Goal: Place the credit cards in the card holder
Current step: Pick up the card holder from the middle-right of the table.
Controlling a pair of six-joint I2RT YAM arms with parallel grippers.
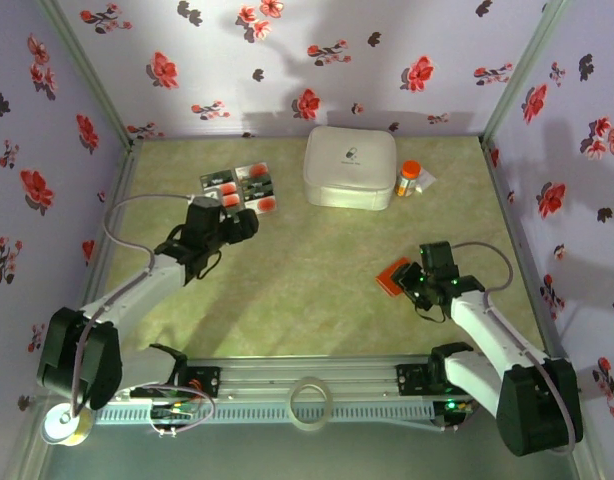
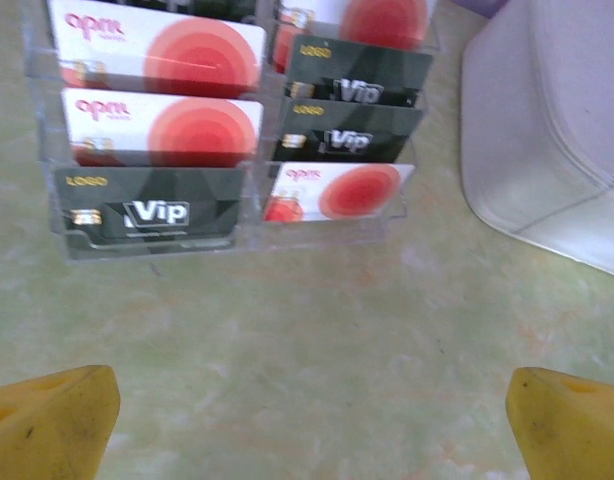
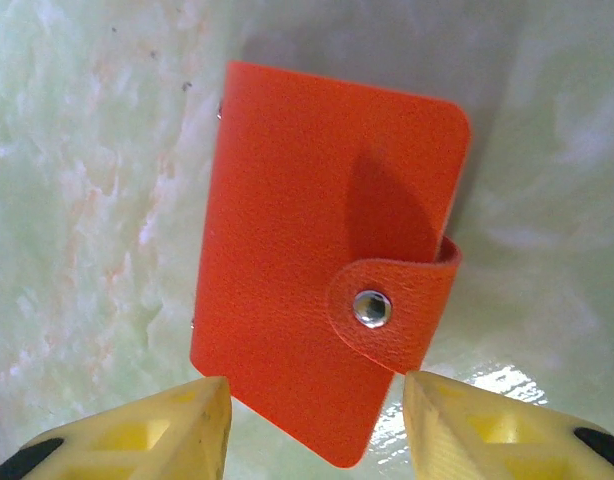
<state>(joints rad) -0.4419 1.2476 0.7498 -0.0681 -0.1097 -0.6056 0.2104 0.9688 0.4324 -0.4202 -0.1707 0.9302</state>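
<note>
**Right gripper.** The right gripper [image 3: 315, 400] points down at the table [image 3: 97, 200]. Its 2 yellow fingers [image 3: 157, 430] stand partly apart, 1 on each side of the near end of the card holder [image 3: 307, 220]. The left finger sits at the holder's edge and the right finger just beside the strap [image 3: 397, 310]. Whether they grip the holder cannot be told.

**Card holder.** The holder is folded shut. Its long axis runs away from the gripper, and the far end leans slightly to the gripper's right. The strap wraps around the right-hand edge and is fastened by 1 metal stud [image 3: 372, 307].

**Left gripper.** The left gripper [image 2: 307, 430] has its jaws fully spread and holds nothing. The credit cards [image 2: 152, 210] lie ahead of it, apart from the fingertips, in a clear rack [image 2: 157, 250] with 2 columns. Each card's long axis runs crosswise, parallel to the line between the fingertips, and the print reads upright from the gripper. A white box [image 2: 547, 130] sits ahead and to the right.

**View comparison.** The wrist views resolve the stud, the strap and the "Vip" print. In the top view the card holder [image 1: 394, 275] is an orange patch partly covered by the right gripper [image 1: 419, 282]. That view places the left gripper [image 1: 237, 222] just short of the credit cards [image 1: 239, 185]. It also adds an orange-capped bottle [image 1: 409, 180] beside the white box [image 1: 350, 168].
</note>
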